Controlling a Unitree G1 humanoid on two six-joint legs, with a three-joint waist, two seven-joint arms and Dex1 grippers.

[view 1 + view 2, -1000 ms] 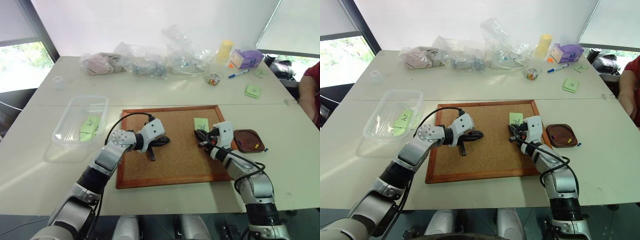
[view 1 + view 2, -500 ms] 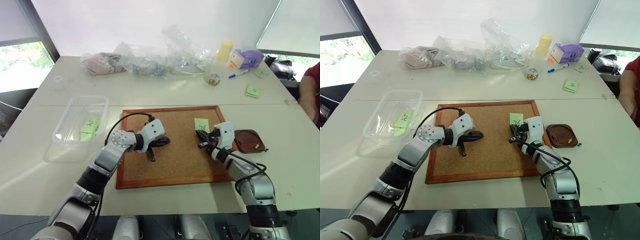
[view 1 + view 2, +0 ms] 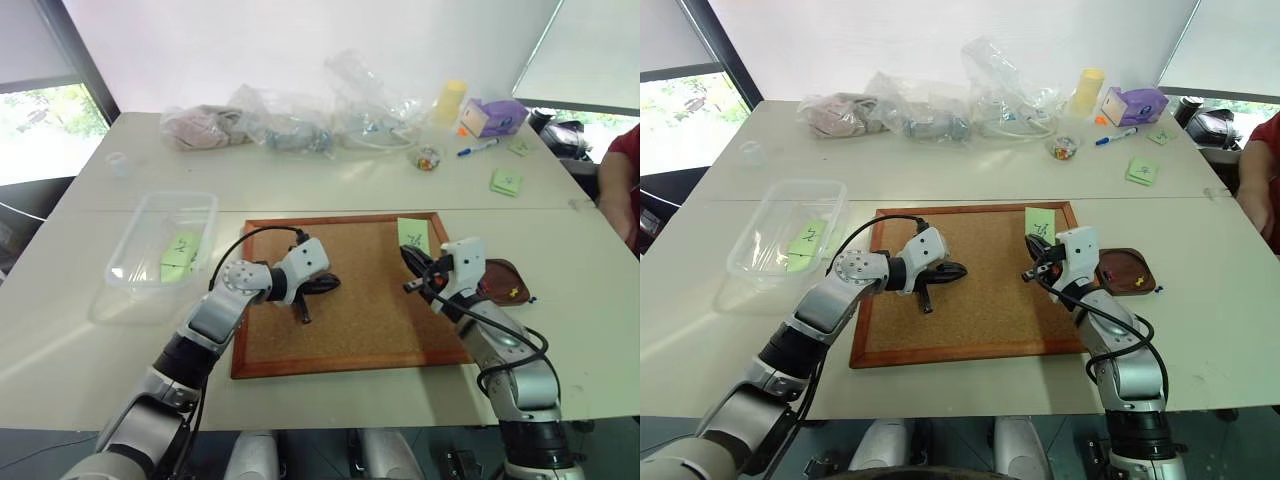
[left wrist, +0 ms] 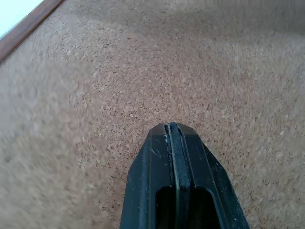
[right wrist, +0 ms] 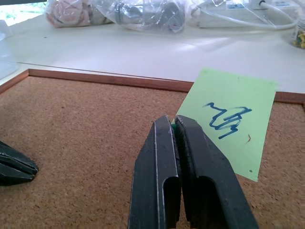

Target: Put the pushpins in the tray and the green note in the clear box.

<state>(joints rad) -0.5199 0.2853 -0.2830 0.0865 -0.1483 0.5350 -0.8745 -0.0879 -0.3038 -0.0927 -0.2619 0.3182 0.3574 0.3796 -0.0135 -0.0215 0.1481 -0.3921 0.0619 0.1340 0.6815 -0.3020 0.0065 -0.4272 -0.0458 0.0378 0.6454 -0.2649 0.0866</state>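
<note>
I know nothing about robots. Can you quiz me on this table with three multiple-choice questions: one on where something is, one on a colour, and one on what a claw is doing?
1. Where is the tray?
A. On the table, at the right edge of the cork board
B. In the middle of the cork board
C. On the floor

2. What colour is the scribble on the green note?
A. Red
B. Blue
C. Yellow

3. What is the right gripper doing?
A. Standing wide open
B. Shut on nothing
C. Shut on the green note

Answers:
1. A, as the dish sits on the table just past the board's right frame.
2. B, as the right wrist view shows blue ink.
3. C, as its fingers pinch the note's edge and hold it above the board.
</note>
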